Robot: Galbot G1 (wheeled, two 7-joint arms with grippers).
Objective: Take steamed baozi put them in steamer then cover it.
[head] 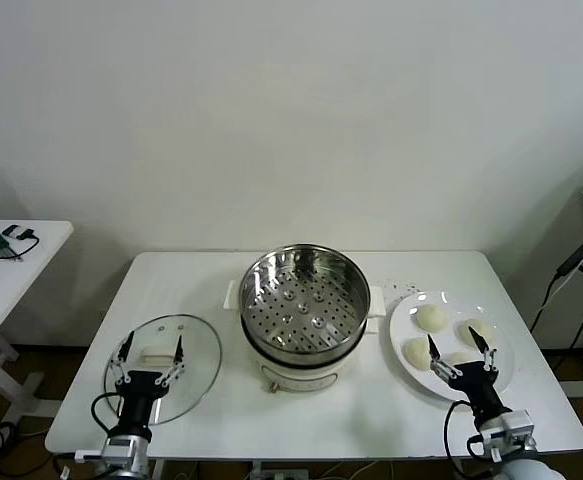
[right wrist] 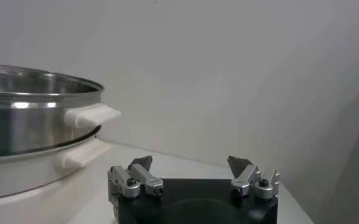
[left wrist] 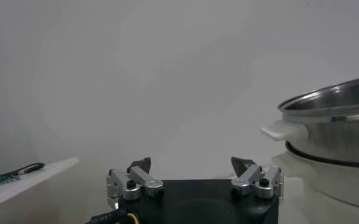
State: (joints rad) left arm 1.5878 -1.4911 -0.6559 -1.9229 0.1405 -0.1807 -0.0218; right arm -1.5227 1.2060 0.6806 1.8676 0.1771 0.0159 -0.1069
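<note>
From the head view I see the shiny perforated stainless-steel steamer [head: 301, 305] mid-table on its cream base. The clear glass cover [head: 166, 352] lies flat to its left. The smooth domed cream baozi [head: 431, 318] sit on a flat white plate [head: 407, 318] to its right.

The left gripper [head: 152, 349] hangs over the cover, jaws apart. The right gripper [head: 459, 347] hangs over the plate, jaws apart, hiding part of a bun.

In the left wrist view I see the steamer's rim and handle, cut off at the frame edge.

The right wrist view shows the same; no buns are visible.

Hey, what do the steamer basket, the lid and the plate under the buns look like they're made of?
Steamer: looks like polished stainless steel, bright reflections and a perforated bottom, on a cream base, probably plastic.
Lid: clear glass, the table shows through it, with a metal rim and cream handle.
Plate: glossy white, maybe ceramic or melamine; I can't tell which.
</note>
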